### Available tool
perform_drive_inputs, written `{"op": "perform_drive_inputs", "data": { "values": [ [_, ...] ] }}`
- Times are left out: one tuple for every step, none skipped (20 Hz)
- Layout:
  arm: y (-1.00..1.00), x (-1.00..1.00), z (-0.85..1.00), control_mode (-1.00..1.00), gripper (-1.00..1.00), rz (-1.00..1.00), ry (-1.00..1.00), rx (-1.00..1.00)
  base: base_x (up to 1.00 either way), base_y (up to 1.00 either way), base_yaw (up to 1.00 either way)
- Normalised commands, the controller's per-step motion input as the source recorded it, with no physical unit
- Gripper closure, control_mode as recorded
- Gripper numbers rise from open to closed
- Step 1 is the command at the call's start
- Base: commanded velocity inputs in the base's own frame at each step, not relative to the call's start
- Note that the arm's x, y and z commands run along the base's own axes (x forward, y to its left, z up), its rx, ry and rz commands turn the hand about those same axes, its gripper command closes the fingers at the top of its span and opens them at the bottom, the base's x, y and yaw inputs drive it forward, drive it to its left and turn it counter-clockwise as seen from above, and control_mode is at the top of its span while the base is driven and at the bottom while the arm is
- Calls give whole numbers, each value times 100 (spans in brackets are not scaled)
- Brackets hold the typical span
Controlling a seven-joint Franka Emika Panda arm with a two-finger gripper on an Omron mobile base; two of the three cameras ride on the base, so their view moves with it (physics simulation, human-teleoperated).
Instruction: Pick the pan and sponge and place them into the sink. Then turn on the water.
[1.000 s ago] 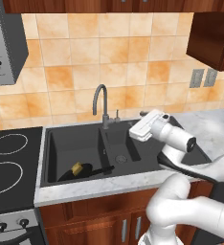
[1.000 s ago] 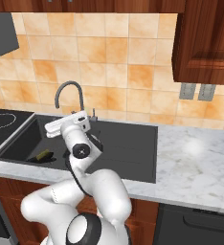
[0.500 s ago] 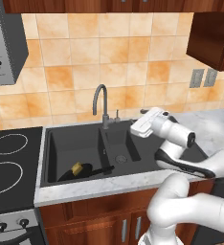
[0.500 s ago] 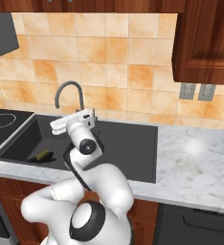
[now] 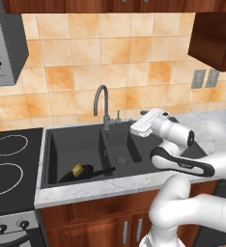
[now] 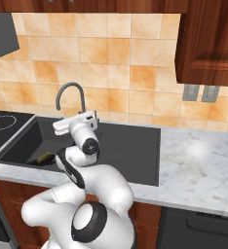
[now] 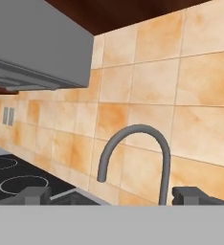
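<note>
Here, from the left base view, I see the pan lying in the large basin of the sink, its straight handle reaching toward the divider. The sponge rests on the pan, touching it. My gripper is held level above the small basin, near the faucet and pointed toward it. In the hand view, the two finger tips stand far apart at either side of the gooseneck, so the tool is spread wide and carries nothing. The stove lies just beside the sink; the marble counter extends on the sink's other side.
</note>
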Motion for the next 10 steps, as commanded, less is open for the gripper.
{"op": "perform_drive_inputs", "data": {
  "values": [
    [-11,3,0,-100,-100,0,6,0,0,0,0],
    [-12,2,0,-100,-100,0,6,0,0,0,0],
    [-12,9,0,-100,-100,0,7,0,0,0,0],
    [-14,3,0,-100,-100,0,5,0,0,0,0],
    [-14,9,0,-100,-100,0,6,0,0,0,0],
    [-15,8,0,-100,-100,0,5,0,0,0,0],
    [-15,16,0,-100,-100,0,5,0,0,0,0],
    [-14,18,0,-100,-100,0,5,0,0,0,0],
    [-16,21,0,-100,-100,0,5,0,0,0,0],
    [-16,26,0,-100,-100,0,5,0,0,0,0]
  ]
}}
